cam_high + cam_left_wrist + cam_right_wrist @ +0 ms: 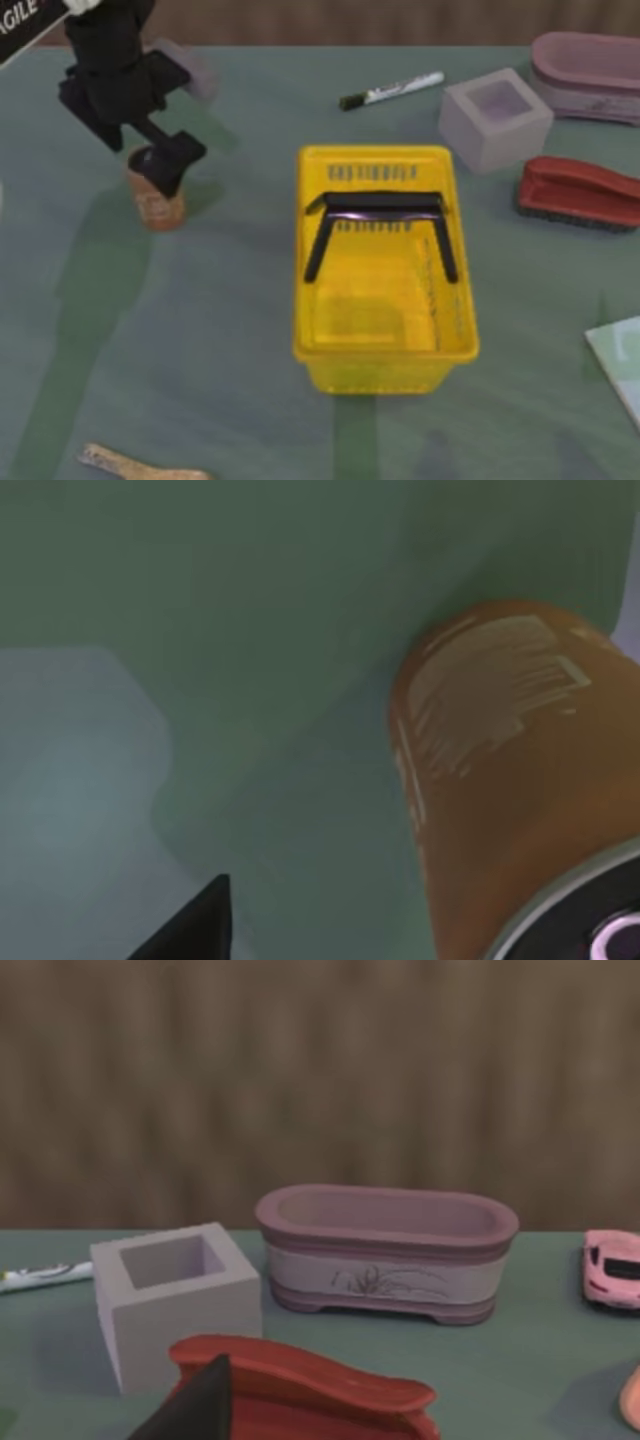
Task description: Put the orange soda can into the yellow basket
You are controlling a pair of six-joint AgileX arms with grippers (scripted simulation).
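The orange soda can stands upright on the table's left side, well to the left of the yellow basket. That basket sits mid-table with its black handle folded over the top. My left gripper hangs right over the can's top and hides it from above. In the left wrist view the can fills the right part of the frame beside one dark fingertip. The left gripper is open and grips nothing. My right gripper is out of the top view; its wrist view shows a single fingertip, and it holds nothing.
At the back lie a marker, a grey cube box and a purple planter. A red brush and a book sit at the right. A wooden tool lies front left. A pink toy car stands beside the planter.
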